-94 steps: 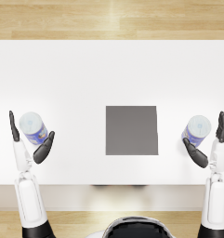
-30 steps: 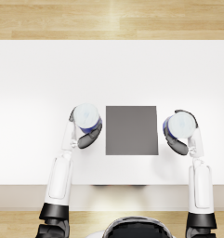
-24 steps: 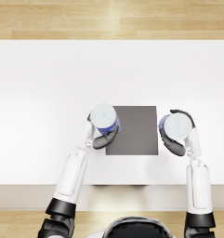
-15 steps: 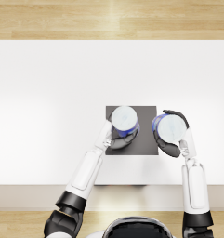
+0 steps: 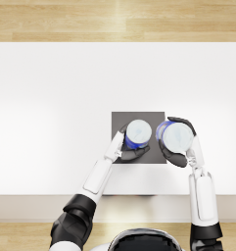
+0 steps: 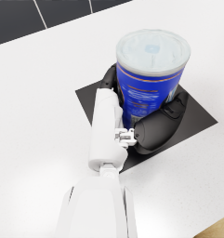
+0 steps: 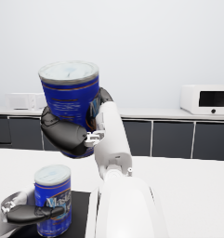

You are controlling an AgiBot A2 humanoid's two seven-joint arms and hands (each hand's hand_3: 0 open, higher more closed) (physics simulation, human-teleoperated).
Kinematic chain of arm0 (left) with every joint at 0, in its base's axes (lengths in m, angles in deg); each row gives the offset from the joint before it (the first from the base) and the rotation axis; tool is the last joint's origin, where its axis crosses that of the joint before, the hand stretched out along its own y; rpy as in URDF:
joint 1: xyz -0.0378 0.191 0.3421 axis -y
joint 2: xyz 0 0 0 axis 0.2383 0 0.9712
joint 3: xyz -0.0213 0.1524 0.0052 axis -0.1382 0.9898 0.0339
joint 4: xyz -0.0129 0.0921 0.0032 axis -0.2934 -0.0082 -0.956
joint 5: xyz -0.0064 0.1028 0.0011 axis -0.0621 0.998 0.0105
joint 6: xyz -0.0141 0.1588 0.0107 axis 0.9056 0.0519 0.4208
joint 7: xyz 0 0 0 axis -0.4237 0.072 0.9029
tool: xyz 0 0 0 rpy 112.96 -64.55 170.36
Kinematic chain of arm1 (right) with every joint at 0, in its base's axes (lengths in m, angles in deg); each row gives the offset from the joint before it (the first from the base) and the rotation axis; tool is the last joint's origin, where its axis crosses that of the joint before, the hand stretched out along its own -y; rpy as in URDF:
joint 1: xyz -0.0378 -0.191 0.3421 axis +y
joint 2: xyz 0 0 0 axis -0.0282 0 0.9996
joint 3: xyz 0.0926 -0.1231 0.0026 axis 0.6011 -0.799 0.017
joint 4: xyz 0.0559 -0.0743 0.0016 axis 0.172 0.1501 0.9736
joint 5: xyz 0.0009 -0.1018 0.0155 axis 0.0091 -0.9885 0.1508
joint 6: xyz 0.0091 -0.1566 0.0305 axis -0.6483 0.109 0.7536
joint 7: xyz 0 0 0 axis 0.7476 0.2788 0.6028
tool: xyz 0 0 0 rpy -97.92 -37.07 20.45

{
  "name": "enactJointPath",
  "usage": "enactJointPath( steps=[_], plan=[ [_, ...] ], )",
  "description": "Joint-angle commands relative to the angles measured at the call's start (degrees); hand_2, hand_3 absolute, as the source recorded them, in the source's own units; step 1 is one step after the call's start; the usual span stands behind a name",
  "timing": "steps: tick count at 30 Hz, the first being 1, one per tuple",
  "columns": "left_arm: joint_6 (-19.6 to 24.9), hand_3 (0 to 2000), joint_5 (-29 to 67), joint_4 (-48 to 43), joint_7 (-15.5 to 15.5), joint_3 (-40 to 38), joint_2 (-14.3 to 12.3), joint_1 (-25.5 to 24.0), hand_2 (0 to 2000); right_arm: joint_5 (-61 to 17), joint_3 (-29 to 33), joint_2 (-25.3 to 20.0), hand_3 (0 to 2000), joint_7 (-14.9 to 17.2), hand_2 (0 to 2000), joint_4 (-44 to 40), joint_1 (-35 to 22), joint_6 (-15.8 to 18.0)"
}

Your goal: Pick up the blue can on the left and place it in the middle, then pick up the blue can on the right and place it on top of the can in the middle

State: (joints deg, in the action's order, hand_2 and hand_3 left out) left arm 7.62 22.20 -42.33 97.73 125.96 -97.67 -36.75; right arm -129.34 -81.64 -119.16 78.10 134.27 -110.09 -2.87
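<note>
**First can down on the mat, second one waiting in the air**

Both cans have come in from the outer edges of the worktop (image 5: 51, 98), and the left one has crossed onto the dark mat (image 5: 120, 120) while the right one has closed up to the mat's right edge.

The left hand (image 5: 130, 152) is wrapped low around the left can (image 5: 138, 134), fingers curled round its body. That can stands upright over the middle of the mat; from the left wrist view it looks to be resting on it, though the hand hides the base, so I can't be sure it has fully touched down.

The right hand (image 7: 69, 132) grasps the right can (image 7: 69, 95) firmly round its lower half and carries it well above the worktop, higher than the other can's lid.

To finish this step cleanly, the left hand should confirm the can sits flat, spread its fingers and draw away sideways without nudging it. Only then should the raised can slide over, centred lid to base.
</note>
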Motion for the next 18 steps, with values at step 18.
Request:
enactJointPath(
  steps=[18],
  plan=[
    [-1.43, 0, -0.09, -56.48, -18.12, -24.69, 11.52, -23.95, 0, 0.05, -18.58, -4.11, 1520, 7.78, 2000, -13.72, -16.46, -15.62]
  ],
)
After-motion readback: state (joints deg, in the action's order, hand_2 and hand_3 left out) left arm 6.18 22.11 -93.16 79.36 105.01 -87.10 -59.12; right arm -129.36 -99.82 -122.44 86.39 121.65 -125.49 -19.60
